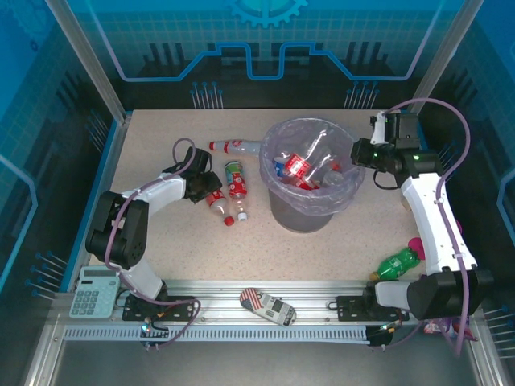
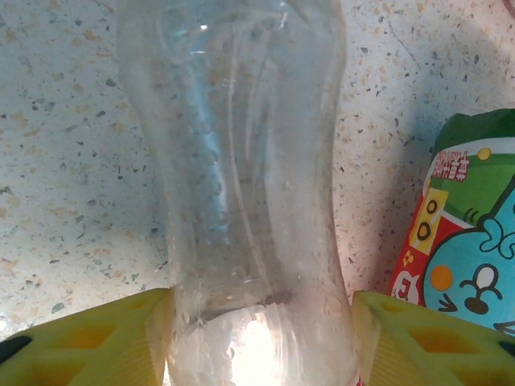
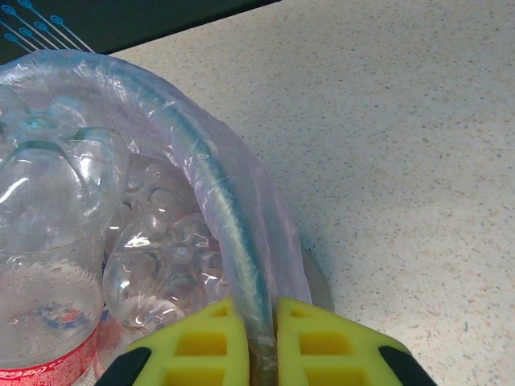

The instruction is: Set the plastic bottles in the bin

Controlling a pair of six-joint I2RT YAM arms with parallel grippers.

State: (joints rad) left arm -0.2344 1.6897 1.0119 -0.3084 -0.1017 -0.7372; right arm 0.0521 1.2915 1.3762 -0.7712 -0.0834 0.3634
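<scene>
Left wrist view: left gripper [image 2: 261, 326] closing on a clear bottle [image 2: 241, 161], both bottle ends cut off. Right gripper [image 3: 261, 350] pinches the bin [image 3: 216, 189] at its rim, fingertips in frame.

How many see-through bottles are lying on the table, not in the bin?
3. The far bottle lies left of the bin; the green-label bottle lies nearer; the red-label bottle beside it sits in the left gripper. More may be hidden.

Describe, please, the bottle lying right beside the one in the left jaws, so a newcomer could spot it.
Start at the bin; three bottles lie left of it. The wanted bottle lies between the bin and the clear bottle in the left jaws. Only its label shows green, with a blue cartoon.
</scene>
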